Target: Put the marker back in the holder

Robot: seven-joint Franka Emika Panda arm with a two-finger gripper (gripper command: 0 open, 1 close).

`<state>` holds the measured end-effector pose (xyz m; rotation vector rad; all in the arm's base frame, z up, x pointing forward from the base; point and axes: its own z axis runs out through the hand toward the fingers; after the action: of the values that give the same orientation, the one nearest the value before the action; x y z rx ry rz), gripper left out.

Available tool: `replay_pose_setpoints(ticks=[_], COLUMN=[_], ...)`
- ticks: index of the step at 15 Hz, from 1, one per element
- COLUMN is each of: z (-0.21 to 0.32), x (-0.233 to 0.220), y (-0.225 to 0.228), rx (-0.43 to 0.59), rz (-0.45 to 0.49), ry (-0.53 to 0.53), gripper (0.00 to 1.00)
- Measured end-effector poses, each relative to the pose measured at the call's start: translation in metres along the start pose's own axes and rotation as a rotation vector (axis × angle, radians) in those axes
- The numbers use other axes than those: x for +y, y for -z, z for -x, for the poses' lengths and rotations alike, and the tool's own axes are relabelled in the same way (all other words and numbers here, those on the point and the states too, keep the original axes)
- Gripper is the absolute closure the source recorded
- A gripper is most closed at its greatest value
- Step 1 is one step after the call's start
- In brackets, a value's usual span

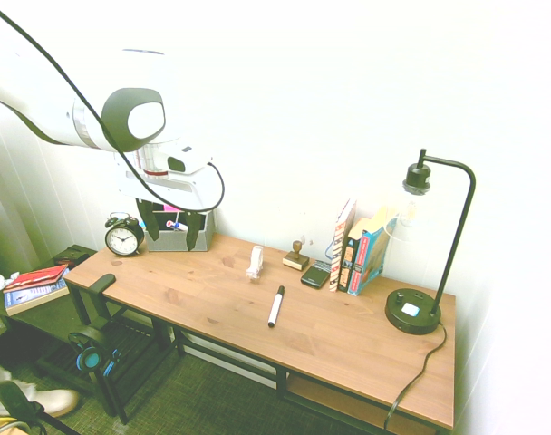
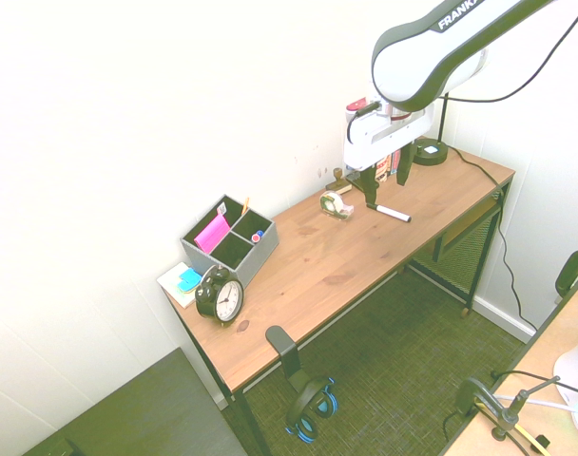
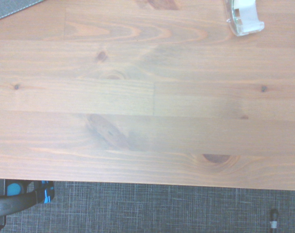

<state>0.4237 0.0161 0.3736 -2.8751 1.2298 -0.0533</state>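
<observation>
The marker (image 1: 275, 306) (image 2: 394, 213), white with a black cap, lies flat on the wooden desk (image 1: 348, 335) near its middle. The grey holder (image 1: 174, 237) (image 2: 230, 239) stands at the desk's back corner beside the alarm clock, with pink notes and pens in its compartments. My gripper (image 1: 171, 231) (image 2: 389, 177) hangs well above the desk, open, with nothing between its fingers. In the first exterior view its fingers partly hide the holder. The wrist view shows mostly bare desk boards (image 3: 147, 97) and the front edge; the marker is not in it.
A black alarm clock (image 1: 123, 236) (image 2: 220, 296) stands next to the holder. A tape dispenser (image 1: 255, 262) (image 2: 337, 204) (image 3: 244, 17), a wooden stamp (image 1: 296, 256), books (image 1: 359, 249) and a black lamp (image 1: 416, 308) line the back. Headphones (image 1: 90, 352) (image 2: 313, 404) hang at the front edge.
</observation>
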Motion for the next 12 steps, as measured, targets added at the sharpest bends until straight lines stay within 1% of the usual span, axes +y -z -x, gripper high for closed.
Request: replay_pose_setpoints(ticks=[3,6,9,12], z=[-0.010,-0.059,-0.114,-0.154], x=[0.000,0.004,0.015,0.026], y=[0.001,-0.005,-0.041,-0.095], rx=[0.013,0.039,0.056,0.061], rz=[-0.012,-0.027,-0.014,0.018], ry=[0.029,0.066,0.104,0.188], gripper=[0.00,0.00,0.00,0.00])
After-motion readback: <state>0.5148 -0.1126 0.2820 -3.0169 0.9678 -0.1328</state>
